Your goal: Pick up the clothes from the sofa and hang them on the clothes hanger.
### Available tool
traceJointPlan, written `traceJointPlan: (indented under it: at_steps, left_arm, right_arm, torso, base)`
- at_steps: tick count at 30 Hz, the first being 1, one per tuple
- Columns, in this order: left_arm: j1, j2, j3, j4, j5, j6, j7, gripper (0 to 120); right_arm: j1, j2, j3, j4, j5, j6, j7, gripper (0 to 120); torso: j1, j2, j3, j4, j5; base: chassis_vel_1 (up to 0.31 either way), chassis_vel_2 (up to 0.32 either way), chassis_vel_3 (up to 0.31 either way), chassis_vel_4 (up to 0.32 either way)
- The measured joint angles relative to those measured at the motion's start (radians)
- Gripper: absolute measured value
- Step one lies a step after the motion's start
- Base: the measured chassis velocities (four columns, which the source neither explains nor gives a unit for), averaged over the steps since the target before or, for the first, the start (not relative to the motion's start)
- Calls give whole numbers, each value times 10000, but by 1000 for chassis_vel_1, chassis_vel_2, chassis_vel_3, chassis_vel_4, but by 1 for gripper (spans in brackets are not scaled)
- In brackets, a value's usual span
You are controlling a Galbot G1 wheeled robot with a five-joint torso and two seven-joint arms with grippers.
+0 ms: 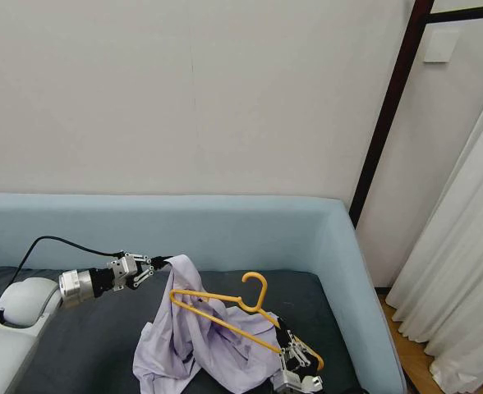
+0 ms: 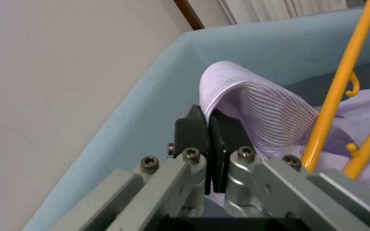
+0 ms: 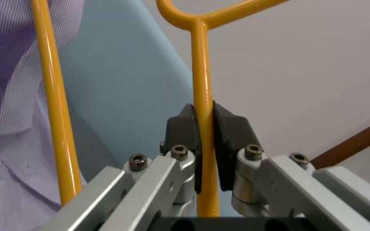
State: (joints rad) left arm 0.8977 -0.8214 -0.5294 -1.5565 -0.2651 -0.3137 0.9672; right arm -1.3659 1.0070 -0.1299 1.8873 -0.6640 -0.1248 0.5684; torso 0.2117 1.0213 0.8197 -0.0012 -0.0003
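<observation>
A lilac striped shirt (image 1: 194, 338) hangs bunched above the dark sofa seat (image 1: 85, 345), partly behind a yellow hanger (image 1: 225, 316). My left gripper (image 1: 154, 267) is shut on the shirt's upper edge, lifting it to the left of the hanger; the wrist view shows the fabric (image 2: 249, 110) pinched between the black pads (image 2: 198, 132). My right gripper (image 1: 284, 338) is shut on the hanger's lower right arm, and in its wrist view the yellow bar (image 3: 201, 91) runs between the pads (image 3: 186, 130). The hanger's hook (image 1: 256, 287) points up.
The light blue sofa back (image 1: 225, 230) and right armrest (image 1: 352, 295) enclose the seat. A dark door frame (image 1: 385, 115) and white curtain (image 1: 463, 295) stand to the right. A plain wall is behind.
</observation>
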Motion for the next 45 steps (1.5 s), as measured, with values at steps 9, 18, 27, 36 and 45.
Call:
traceJointPlan:
  at_steps: [9,18,27,36,45]
  left_arm:
    - [231,-189,-33,-339,9,-26,114,0]
    - [825,-682,-320,-920,282,39,168,0]
    - [1335,-842,-727,-1527,729,92,224,0]
    - [1820,-995,-700,-2174,909,91,193,0]
    - [2951,-2420,-204,-2686,1325,43,-520,0]
  right_arm:
    - [265,105,-750,531,1339,-706,-83,5]
    - [610,198,-1537,1014,3407,-2208,11,5]
    - [713,-275,-1602,1694,6200,-3615,730,5]
    - [823,-553,-1289,1965,7422,-3688,1227,5]
    - [1563,-133,-1304,1440,5847,-2650,861,5]
  torso:
    - [1,-1,0,1,0]
    - [1,-2,0,0,0]
    - [1,-2,0,0,1]
    - [1,-2,0,-1,2]
    - [1,-2,0,1,3]
  base:
    - [0,0,0,0]
    - [0,0,0,0]
    - [0,0,0,0]
    - [0,0,0,0]
    - [0,0,0,0]
